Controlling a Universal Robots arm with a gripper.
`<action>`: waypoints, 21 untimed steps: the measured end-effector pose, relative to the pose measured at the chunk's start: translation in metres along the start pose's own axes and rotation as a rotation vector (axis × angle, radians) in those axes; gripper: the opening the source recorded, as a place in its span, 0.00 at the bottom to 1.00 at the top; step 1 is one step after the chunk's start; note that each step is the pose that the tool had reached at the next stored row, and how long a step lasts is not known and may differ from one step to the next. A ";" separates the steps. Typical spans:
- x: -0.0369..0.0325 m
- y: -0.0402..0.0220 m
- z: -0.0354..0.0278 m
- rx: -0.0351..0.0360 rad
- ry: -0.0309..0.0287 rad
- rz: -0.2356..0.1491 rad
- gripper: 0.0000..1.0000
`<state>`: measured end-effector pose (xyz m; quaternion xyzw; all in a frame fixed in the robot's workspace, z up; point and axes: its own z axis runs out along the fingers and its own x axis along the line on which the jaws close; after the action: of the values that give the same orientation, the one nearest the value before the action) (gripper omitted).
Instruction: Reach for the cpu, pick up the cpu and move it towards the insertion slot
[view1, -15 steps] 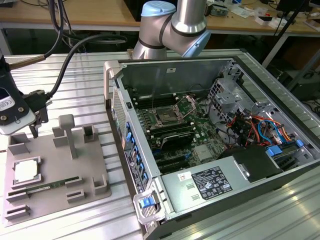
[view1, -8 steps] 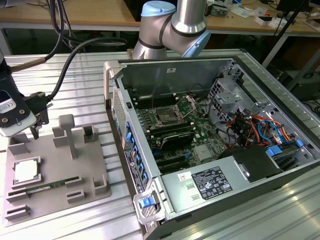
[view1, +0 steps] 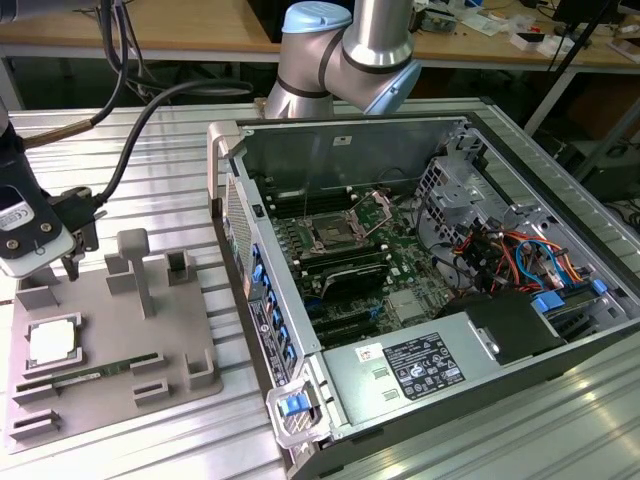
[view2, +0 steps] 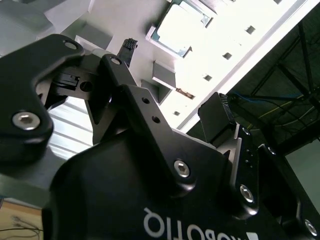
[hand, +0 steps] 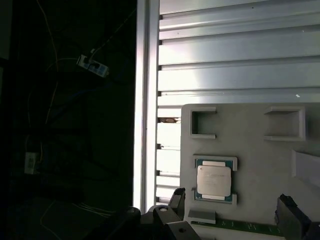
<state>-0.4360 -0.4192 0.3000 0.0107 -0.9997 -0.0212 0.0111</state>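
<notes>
The cpu (view1: 50, 342), a flat silvery square chip, lies in a shallow seat on the grey fixture plate (view1: 110, 310) at the exterior view's left. My gripper (view1: 62, 258) hangs just above that plate, a little beyond the chip, open and holding nothing. In the first wrist view the cpu (hand: 213, 180) lies close to my two black fingertips (hand: 176, 197), and the gripper (hand: 232, 206) is spread wider than the chip. The second wrist view shows the cpu (view2: 180, 27) past the open gripper (view2: 172, 82). The insertion slot (view1: 330, 237) is a metal-framed socket on the motherboard inside the open computer case.
A thin green memory stick (view1: 90, 372) lies on the plate just in front of the chip. Grey upright posts (view1: 135, 260) stand on the plate near my gripper. The case wall (view1: 250, 260) rises between the plate and the motherboard. The arm's base (view1: 340, 50) stands behind the case.
</notes>
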 end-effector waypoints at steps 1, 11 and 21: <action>0.0000 0.0000 0.0004 0.0000 0.0000 0.000 0.78; -0.0001 -0.0002 0.0041 0.0000 0.0000 0.000 0.78; -0.0002 -0.0003 0.0077 0.0000 0.0001 0.000 0.78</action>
<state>-0.4360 -0.4192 0.2923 0.0107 -0.9997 -0.0213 0.0111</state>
